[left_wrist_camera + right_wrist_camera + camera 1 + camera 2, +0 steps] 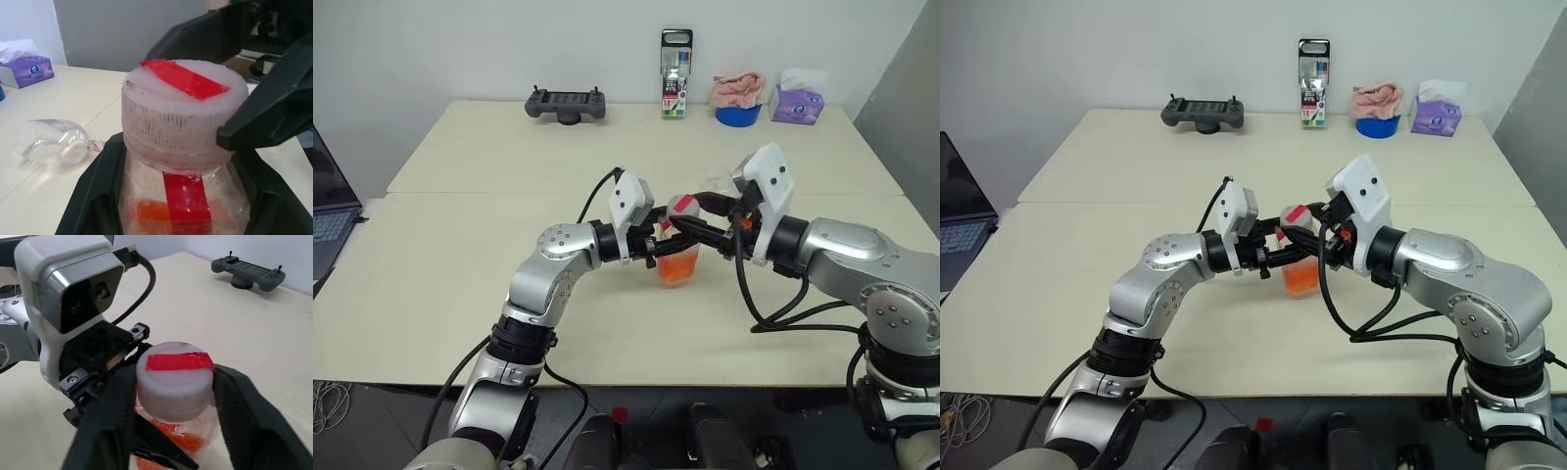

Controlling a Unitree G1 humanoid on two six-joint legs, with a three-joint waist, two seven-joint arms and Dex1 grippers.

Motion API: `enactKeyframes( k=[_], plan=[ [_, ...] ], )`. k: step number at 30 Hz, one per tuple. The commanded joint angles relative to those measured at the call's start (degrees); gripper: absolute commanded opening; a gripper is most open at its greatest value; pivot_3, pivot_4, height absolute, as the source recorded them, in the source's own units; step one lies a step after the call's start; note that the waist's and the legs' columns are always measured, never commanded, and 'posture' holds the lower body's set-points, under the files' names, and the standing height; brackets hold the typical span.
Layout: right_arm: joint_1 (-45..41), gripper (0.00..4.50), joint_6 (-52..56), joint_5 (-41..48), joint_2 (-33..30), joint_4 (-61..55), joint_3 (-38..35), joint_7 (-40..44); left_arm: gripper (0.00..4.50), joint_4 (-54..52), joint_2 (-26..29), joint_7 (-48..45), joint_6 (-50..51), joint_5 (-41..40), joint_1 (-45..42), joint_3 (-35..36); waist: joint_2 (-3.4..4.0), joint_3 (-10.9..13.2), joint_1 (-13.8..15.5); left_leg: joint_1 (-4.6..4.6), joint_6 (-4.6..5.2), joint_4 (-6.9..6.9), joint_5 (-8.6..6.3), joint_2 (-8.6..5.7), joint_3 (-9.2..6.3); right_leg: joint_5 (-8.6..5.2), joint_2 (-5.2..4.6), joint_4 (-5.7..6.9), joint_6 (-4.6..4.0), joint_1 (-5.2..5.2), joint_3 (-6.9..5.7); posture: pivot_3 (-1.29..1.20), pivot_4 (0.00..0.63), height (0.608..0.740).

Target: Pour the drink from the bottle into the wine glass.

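The bottle (676, 257) stands upright over the table's middle, with orange-red drink (677, 267) in its lower part. My left gripper (667, 243) comes in from the left and is shut on the bottle's body just below the cap. The pink-white cap (174, 377) carries a red strip across its top. My right gripper (171, 396) reaches in from the right, its black fingers (266, 115) pressed against both sides of the cap. The wine glass (54, 142) lies on its side on the table behind the bottle.
Along the table's far edge sit a black controller (567, 104), a tall box of pens (674, 88), a blue bowl with a pink cloth (738, 103) and a purple tissue box (797, 103). A laptop (328, 211) stands at the left.
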Motion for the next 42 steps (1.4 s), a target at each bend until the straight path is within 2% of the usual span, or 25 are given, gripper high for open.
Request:
enactKeyframes(
  k=[1, 5, 6, 8, 11, 14, 17, 20, 27, 28, 42],
  plan=[
    [-1.3, 1.82, -0.4, -1.7, -0.4, -0.2, -0.7, -1.2, 2.14, -2.4, -0.3, -0.5, -1.5, -0.8, -1.2, 0.4, 0.0, 0.0, 0.0, 0.0, 0.0, 0.0, 0.0, 0.0, 0.01, 0.0, 0.0, 0.0, 0.0, 0.0, 0.01, 0.0, 0.15, 0.74],
    [-1.0, 1.82, -3.3, -2.6, -2.2, 2.2, 0.1, 3.0, 2.14, -2.4, -0.5, -0.2, -1.5, -0.8, -1.3, 0.5, 0.0, 0.0, 0.0, 0.0, 0.0, 0.0, 0.0, 0.0, 0.0, 0.0, 0.0, 0.0, 0.0, 0.0, 0.0, 0.0, 0.15, 0.74],
    [-0.8, 1.82, -6.5, -2.7, -3.5, 4.6, 0.3, 8.2, 2.14, -2.3, -0.6, -0.2, -1.6, -0.8, -1.4, 0.4, 0.0, 0.0, 0.0, 0.0, 0.0, 0.0, 0.0, 0.0, 0.0, 0.0, 0.0, 0.0, 0.0, 0.0, 0.0, 0.0, 0.15, 0.74],
    [-2.0, 1.82, -15.0, -2.4, -7.1, 9.8, 1.6, 24.4, 2.14, -2.1, -0.9, -0.1, -1.6, -0.8, -1.6, 0.3, 0.0, 0.0, 0.0, 0.0, 0.0, 0.01, 0.0, -0.02, 0.01, -0.02, 0.0, -0.04, 0.04, 0.02, 0.0, 0.0, 0.15, 0.74],
    [-6.1, 1.82, -22.3, -2.6, -10.4, 17.0, 4.1, 41.6, 2.14, -2.0, -1.2, -0.2, -1.6, -0.6, -1.9, 0.2, -0.02, 0.0, -0.1, 0.0, 0.01, 0.02, 0.0, -0.03, 0.08, -0.06, 0.0, -0.16, 0.1, 0.06, 0.02, 0.0, 0.15, 0.74],
    [-14.0, 1.82, -30.5, -8.2, -9.3, 29.5, 8.8, 53.5, 2.14, -2.2, -1.5, -0.2, -1.6, -0.6, -2.0, 0.1, -0.02, 0.0, -0.4, 0.06, 0.02, -0.01, -0.01, 0.05, 0.13, -0.03, 0.04, -0.13, 0.05, 0.04, 0.03, 0.0, 0.15, 0.74],
    [-21.2, 1.82, -36.9, -14.4, -6.0, 41.7, 13.1, 60.7, 2.14, -2.8, -1.5, 0.0, -1.4, -0.6, -1.8, 0.1, -0.01, 0.0, -0.9, 0.14, 0.02, -0.03, 0.0, 0.15, 0.09, -0.04, 0.16, -0.07, 0.07, 0.05, 0.0, 0.0, 0.15, 0.74],
    [-26.2, 1.82, -39.5, -18.8, -3.6, 50.6, 15.6, 65.2, 2.14, -3.3, -1.4, 0.5, -1.3, -0.5, -1.5, 0.3, -0.01, 0.0, -1.0, 0.14, 0.01, -0.04, 0.0, 0.18, 0.02, 0.01, 0.22, 0.02, -0.01, 0.01, 0.0, 0.0, 0.15, 0.74],
    [-29.5, 4.29, -42.7, -21.3, -1.2, 57.4, 14.5, 71.5, 2.14, -4.4, -0.7, 1.4, -1.0, -0.5, -0.9, 0.7, -0.01, 0.0, -0.1, -0.07, -0.03, -0.03, 0.01, 0.06, 0.0, 0.02, -0.11, -0.12, -0.02, -0.06, 0.0, 0.0, 0.15, 0.74],
    [-29.6, 4.5, -42.8, -21.4, -1.1, 57.7, 14.2, 71.7, 2.14, -4.5, -0.6, 1.5, -1.0, -0.5, -0.8, 0.7, -0.01, 0.0, -0.1, -0.07, -0.03, -0.03, 0.01, 0.04, 0.01, 0.02, -0.16, -0.12, -0.02, -0.06, 0.01, 0.0, 0.15, 0.74],
    [-27.3, 4.5, -39.8, -20.5, -1.7, 53.1, 12.1, 69.6, 2.14, -4.2, 0.0, 1.6, -1.3, -0.7, -0.7, 0.6, 0.0, 0.0, 0.0, -0.03, -0.04, -0.01, 0.01, -0.02, 0.01, 0.02, -0.12, -0.06, -0.02, -0.06, -0.02, 0.0, 0.15, 0.74]
  ],
)
